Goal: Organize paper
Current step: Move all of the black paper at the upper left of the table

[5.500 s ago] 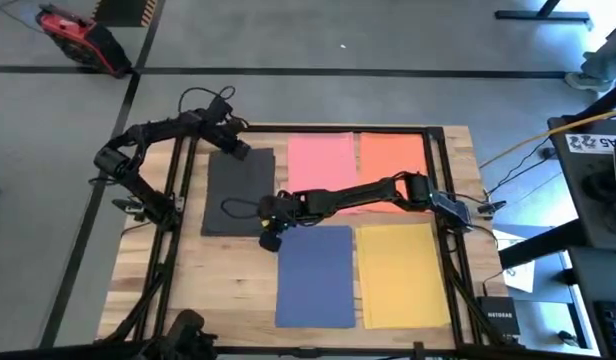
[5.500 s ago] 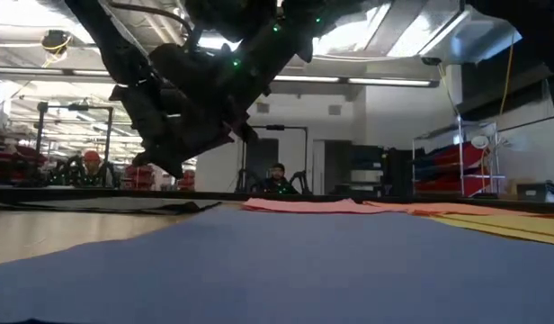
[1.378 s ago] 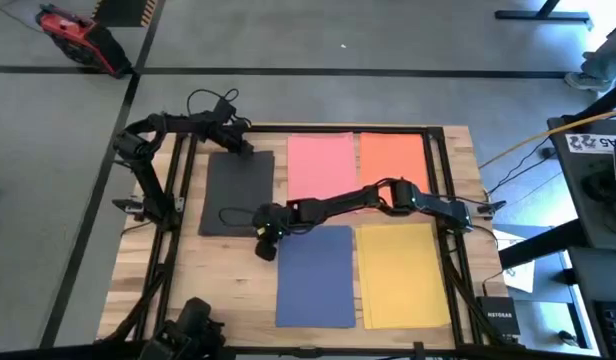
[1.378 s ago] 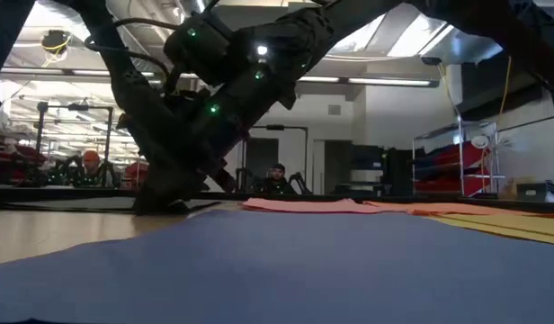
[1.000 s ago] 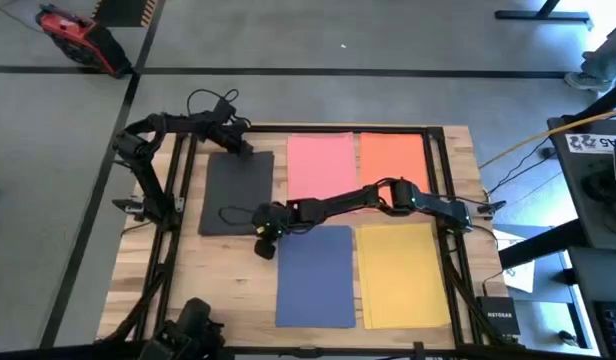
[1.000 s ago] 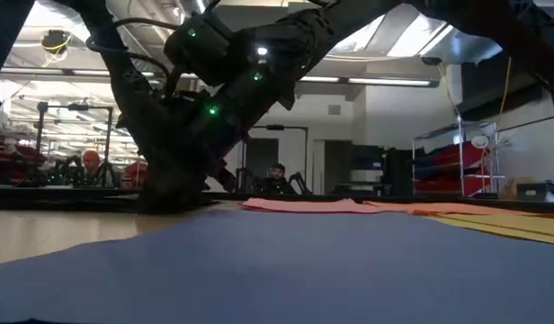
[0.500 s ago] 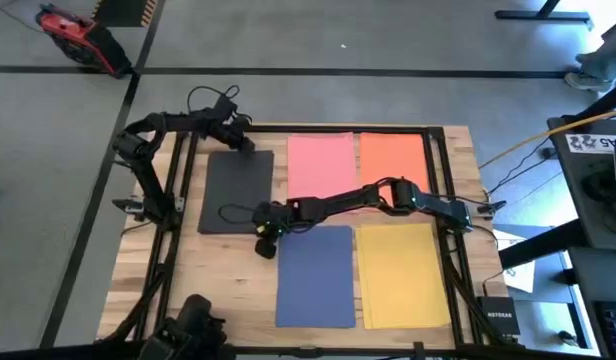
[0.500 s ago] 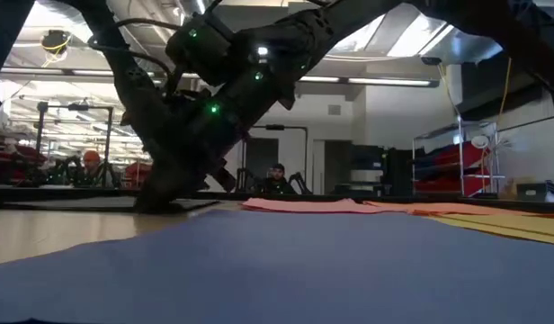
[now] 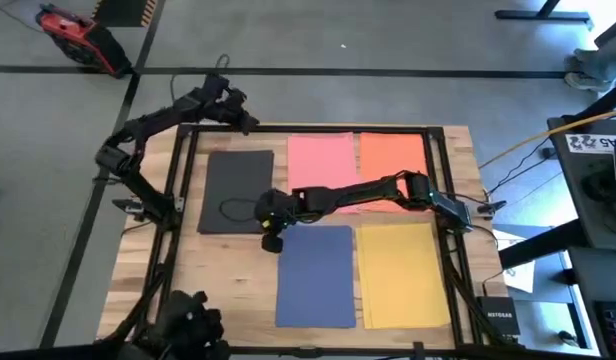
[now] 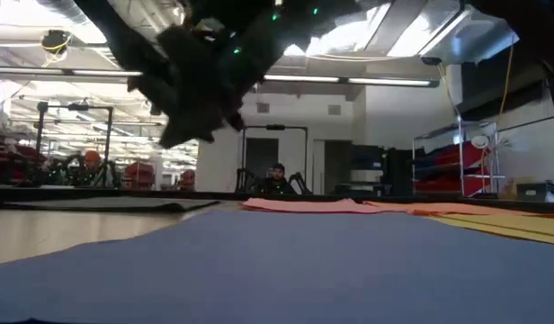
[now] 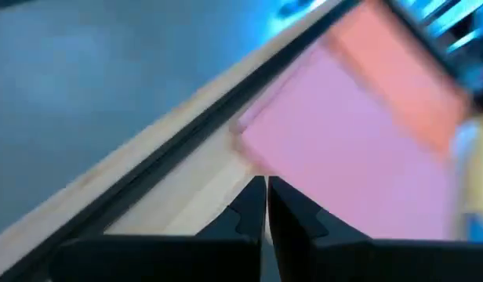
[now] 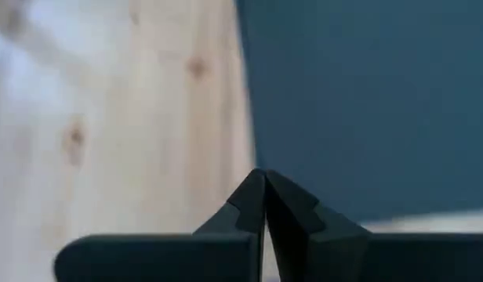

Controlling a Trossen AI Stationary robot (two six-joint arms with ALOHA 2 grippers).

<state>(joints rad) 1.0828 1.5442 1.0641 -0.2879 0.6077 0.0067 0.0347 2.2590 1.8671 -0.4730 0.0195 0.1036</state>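
Right end effector (image 9: 269,240) reaches across the wooden bench (image 9: 228,280), fingers pinched together on nothing, by the blue sheet's (image 9: 315,275) corner. Left end effector (image 9: 243,122), also closed, sits at the far edge. Black (image 9: 236,190), pink (image 9: 321,160), orange (image 9: 393,158) and yellow (image 9: 400,273) sheets lie flat. Low view's arms are blurry.

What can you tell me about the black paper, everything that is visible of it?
The black paper is one matte, dark rectangular sheet lying flat on the wooden table, in its far-left part, with the long side running away from the front edge. It sits left of the pink paper, with bare wood showing between them. A thin looped cable from the right arm lies over its near part. The right gripper hovers by its near right corner; whether it touches the sheet cannot be told. No crease or fold shows.
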